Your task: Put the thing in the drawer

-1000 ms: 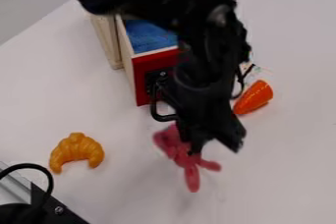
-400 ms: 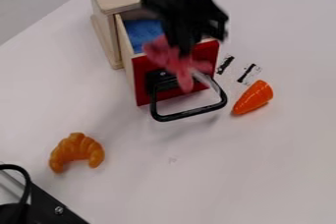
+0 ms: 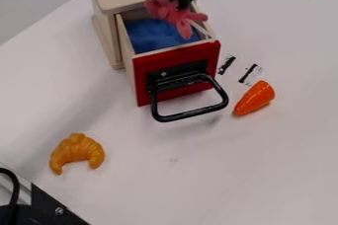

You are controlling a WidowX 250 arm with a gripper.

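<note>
While the drawer [image 3: 153,62] gapes, 1 carrot [image 3: 255,98] near, 1 croissant [image 3: 77,150] apart

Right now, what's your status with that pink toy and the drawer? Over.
Gripper above open drawer, jaws shut on pink toy. Toy not yet let go. Orange cone and croissant beyond the drawer front, seemingly not in the way.

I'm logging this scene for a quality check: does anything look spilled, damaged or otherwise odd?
Two ragged black marks on the table beside the open drawer look odd: patchy, perhaps worn tape. Nothing looks spilled or broken.
</note>
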